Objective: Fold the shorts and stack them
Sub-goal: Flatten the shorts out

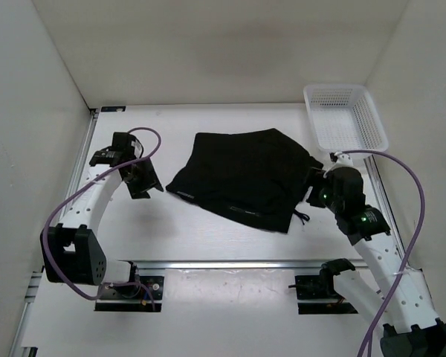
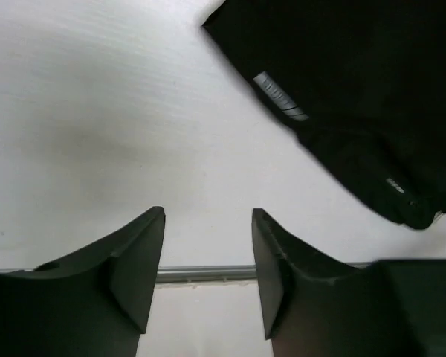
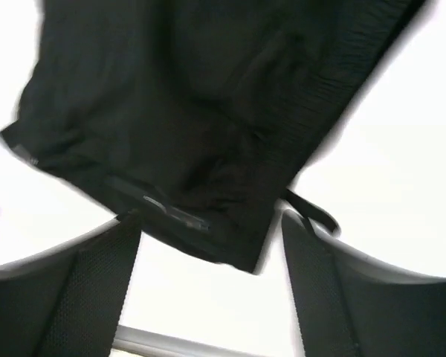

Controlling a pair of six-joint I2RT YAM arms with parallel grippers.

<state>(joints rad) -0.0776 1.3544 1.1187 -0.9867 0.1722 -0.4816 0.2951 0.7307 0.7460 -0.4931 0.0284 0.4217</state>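
Observation:
The black shorts lie folded on the white table, middle of the top view, with a drawstring trailing at the lower right edge. My left gripper hovers just left of the cloth, open, and nothing sits between its fingers. In the left wrist view the shorts fill the upper right, apart from the jaws. My right gripper is at the shorts' right edge, open. Seen from the right wrist, the shorts hang just past the fingertips, ungripped, and the drawstring loops near the right finger.
A white mesh basket stands at the back right corner, close behind the right arm. White walls enclose the table on the left, back and right. A metal rail runs along the near edge by the arm bases.

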